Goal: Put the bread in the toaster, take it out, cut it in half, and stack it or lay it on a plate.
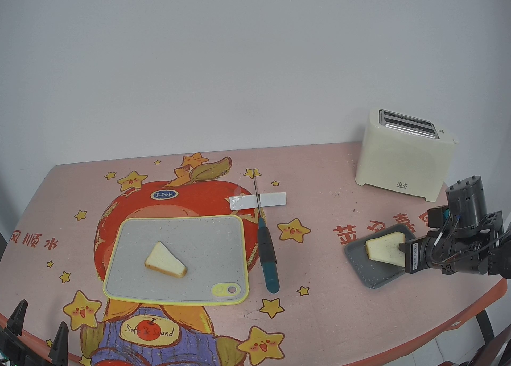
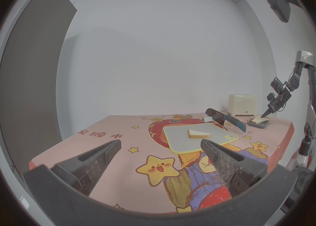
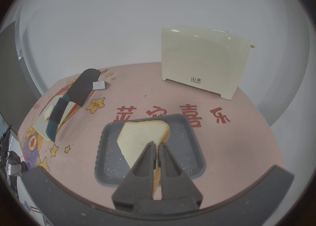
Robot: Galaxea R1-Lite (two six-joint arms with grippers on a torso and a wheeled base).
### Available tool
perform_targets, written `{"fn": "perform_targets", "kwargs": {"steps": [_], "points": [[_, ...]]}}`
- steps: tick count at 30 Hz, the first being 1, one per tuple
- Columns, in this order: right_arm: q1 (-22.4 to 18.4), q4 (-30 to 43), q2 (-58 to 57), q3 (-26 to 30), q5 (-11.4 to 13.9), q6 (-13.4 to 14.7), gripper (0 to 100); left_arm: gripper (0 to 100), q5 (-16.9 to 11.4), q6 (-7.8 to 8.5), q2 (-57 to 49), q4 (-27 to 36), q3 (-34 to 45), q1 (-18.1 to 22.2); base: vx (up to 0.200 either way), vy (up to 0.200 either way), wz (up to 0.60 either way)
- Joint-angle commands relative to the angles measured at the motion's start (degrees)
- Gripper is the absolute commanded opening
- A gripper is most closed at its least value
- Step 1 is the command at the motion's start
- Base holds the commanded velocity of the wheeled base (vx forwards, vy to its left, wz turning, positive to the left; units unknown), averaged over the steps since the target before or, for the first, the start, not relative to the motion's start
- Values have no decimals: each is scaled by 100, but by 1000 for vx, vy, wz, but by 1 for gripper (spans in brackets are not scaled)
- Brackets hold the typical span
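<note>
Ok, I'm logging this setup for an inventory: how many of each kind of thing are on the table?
bread half: 2
cutting board: 1
knife: 1
toaster: 1
grey plate: 1
white strip: 1
Total: 7

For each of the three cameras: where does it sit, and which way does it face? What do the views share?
Head view: on the head, facing forward and down at the table; left gripper near left, right gripper at right.
Left wrist view: low at the table's near edge, facing across the cutting board toward the toaster; left gripper open in front.
Right wrist view: above the plate, facing the toaster; right gripper shut on a bread half.
Shared: toaster, plate, knife.
</note>
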Motion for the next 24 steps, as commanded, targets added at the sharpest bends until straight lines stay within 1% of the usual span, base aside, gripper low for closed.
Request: {"fn": "perform_targets", "kwargs": {"steps": [1,14,15,24], "points": [[4,0,51,-28,-3,2,0,100,3,2,9,-1,75,9,0,0,0],[4,0,-11,-45,-21,2,0,100,3,2,9,-1,84,1,0,0,0],[4,0,-19,-45,-21,2,100,100,3,2,9,-1,84,9,0,0,0],[4,0,-55,-89,-12,10,100,100,3,2,9,-1,75,1,0,0,0]]}}
